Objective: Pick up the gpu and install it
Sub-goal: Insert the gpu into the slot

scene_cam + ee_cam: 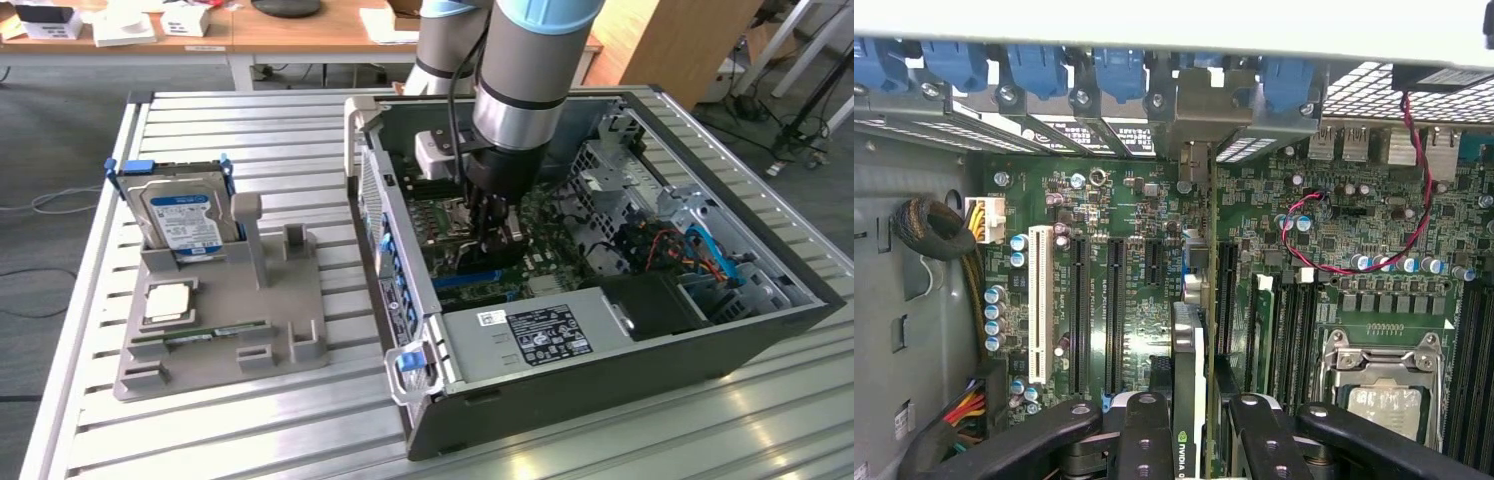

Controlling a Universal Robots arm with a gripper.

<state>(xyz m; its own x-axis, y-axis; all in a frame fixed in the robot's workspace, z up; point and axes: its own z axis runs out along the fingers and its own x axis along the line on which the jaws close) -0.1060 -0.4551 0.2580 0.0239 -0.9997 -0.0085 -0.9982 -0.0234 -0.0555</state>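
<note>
My gripper (487, 238) reaches down into the open computer case (747, 340), just above the green motherboard (447, 215). It is shut on the gpu (477, 260), a thin dark card held edge-on. In the wrist view the gpu (1190, 350) runs away from my gripper (1200, 440) between the two black fingers (1144, 430). The card's metal bracket (1199, 110) sits at the case's rear slot wall, among blue latches. The card stands upright over the motherboard (1124, 200), in line with the black expansion slots (1116, 300). Whether it is seated in a slot I cannot tell.
A grey parts holder (274, 335) at the exterior view's left carries a hard drive (184, 215), a processor (170, 302) and a memory stick (214, 330). Inside the case are the power supply (541, 335), a processor socket (1384, 385), a red cable (1359, 265) and a cable bundle (939, 230).
</note>
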